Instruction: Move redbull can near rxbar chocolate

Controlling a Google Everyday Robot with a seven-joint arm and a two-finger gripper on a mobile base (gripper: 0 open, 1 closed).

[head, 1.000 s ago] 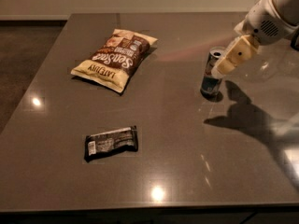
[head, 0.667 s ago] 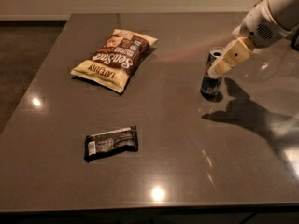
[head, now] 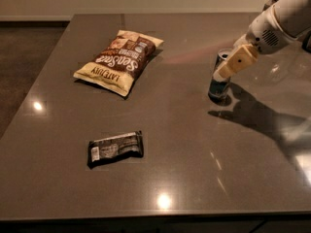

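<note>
- Camera view, the only one we have: the redbull can stands upright at the right side of the dark table, long axis vertical.
- The gripper reaches in from the upper right on the white arm, and it sits right at the can's upper half, overlapping it from our angle.
- Whether it has closed on the can or only stands beside it, we cannot tell from here.
- The rxbar chocolate lies flat at lower left, well apart from the can, its long axis roughly left to right with a slight tilt.
- So from the gripper the target lies to the left and toward the near edge, and that diagonal is what the coming move turns on, as we judge it.
- The chip bag rests at upper left, off that line.
</note>
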